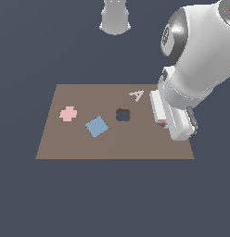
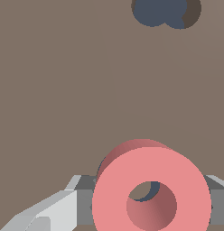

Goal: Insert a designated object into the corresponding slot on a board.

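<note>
**Ring held at the board's right edge, over its slot**

Going left to right in the exterior view, a pale-pink cross piece (image 1: 68, 113) is lying on the brown board (image 1: 66, 148), then a light-blue square tile (image 1: 97, 126), a dark cross-shaped cutout (image 1: 123, 115) and a white "A" mark (image 1: 137, 95). At the far right the arm is reaching down over the board's right edge, hiding the slot there.

In the wrist view the gripper (image 2: 150, 198) is clamping the salmon-red ring (image 2: 151, 191), a grey finger (image 2: 80, 198) showing on each side. A dark curved sliver, probably part of the slot (image 2: 152, 191), is showing through the ring's hole, so the recess seems to lie directly beneath, slightly off-centre. Nothing is standing between ring and board; the coming move likely needs a small correction, then a straight descent.
</note>
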Controlling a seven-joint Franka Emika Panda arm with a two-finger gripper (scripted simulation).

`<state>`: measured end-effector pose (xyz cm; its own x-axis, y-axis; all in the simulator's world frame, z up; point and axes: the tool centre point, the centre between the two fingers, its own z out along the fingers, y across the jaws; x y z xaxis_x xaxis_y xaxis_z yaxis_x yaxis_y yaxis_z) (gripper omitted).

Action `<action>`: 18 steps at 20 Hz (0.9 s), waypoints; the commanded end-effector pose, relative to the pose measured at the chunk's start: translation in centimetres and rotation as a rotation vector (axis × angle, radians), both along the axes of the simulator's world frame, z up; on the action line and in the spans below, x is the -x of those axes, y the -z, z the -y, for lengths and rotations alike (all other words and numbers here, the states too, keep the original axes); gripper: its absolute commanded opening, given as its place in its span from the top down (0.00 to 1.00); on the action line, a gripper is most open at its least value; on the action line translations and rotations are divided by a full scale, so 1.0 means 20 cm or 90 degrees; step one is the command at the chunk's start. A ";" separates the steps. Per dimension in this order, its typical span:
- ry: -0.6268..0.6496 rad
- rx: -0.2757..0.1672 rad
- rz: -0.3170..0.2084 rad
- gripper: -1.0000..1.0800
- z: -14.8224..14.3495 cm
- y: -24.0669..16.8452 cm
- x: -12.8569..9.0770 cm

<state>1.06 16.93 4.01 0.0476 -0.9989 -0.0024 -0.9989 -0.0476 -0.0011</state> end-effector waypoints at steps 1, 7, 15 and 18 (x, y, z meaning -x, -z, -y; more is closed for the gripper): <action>0.018 0.000 0.000 1.00 -0.02 0.00 0.00; 0.036 0.000 0.000 1.00 -0.04 0.00 -0.01; 0.031 0.000 0.000 1.00 -0.03 0.00 -0.01; 0.031 0.000 0.000 1.00 -0.03 0.02 -0.01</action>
<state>1.25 17.60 3.89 -0.0013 -1.0000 -0.0023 -1.0000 0.0013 -0.0011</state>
